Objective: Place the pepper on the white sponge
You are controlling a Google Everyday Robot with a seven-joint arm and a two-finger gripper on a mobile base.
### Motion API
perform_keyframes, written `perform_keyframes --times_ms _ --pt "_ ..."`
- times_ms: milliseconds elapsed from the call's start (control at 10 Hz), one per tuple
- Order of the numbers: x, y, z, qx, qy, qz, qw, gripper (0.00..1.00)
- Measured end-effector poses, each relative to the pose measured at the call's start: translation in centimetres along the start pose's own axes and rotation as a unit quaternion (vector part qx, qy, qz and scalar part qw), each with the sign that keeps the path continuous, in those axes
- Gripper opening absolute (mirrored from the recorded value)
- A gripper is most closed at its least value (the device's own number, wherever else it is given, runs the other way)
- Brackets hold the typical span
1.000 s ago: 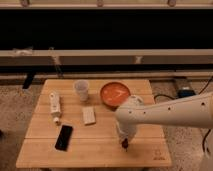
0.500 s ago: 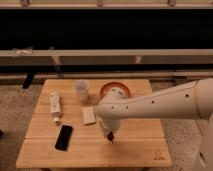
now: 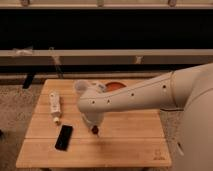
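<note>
Above the table, beside the phone — jaws tight around the pepper, largely behind the arm.

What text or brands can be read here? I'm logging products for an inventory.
Small mark at the table's near right corner: too blurred to read.
White bottle: label, if any, unreadable.
Black phone: no text visible.
The gripper, over the table just right of the phone: no text visible.
</note>
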Motion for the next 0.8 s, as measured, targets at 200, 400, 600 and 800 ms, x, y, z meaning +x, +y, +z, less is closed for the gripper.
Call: perform_keyframes --times_ms 200,400,600,800 --pt "-2.1 -0.6 0.5 -0.005 0.004 -0.009 0.9999 0.0" --pt "-3.4 -1.8 1.2 -0.007 0.009 -0.007 0.9999 0.0" --pt "-4.3 -3.6 2.2 -0.007 0.014 0.001 0.9999 0.0" --pt "-4.4 -4.0 2.9 -0.007 0.017 0.002 0.9998 0.0"
